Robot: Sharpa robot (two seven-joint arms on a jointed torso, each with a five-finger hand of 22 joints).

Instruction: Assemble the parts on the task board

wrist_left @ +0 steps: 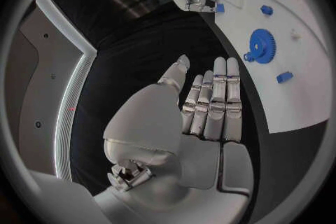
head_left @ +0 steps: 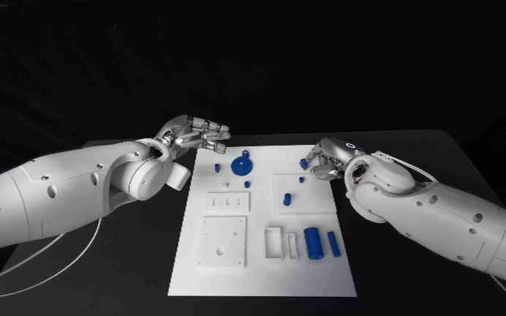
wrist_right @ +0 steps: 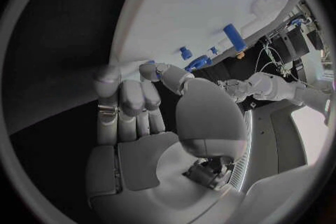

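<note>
The white task board (head_left: 316, 272) lies in the middle of the black table. My right hand (head_left: 325, 159) is at the board's right edge and pinches a small blue part (head_left: 303, 163) between thumb and a finger; the right wrist view shows the blue part (wrist_right: 157, 69) at the curled fingertips. My left hand (head_left: 195, 134) hovers off the board's far left corner and holds nothing, its fingers stretched out side by side in the left wrist view (wrist_left: 210, 106). A blue gear (head_left: 241, 164) stands on the far part of the board, between the two hands.
Several small blue pieces lie around the gear, among them a peg (head_left: 287, 200) mid-board. Two blue cylinders (head_left: 313, 241) lie on the near right part of the board beside white blocks (head_left: 274, 243). A white square plate (head_left: 222, 241) sits near left. A white cable (head_left: 63, 250) runs under my left arm.
</note>
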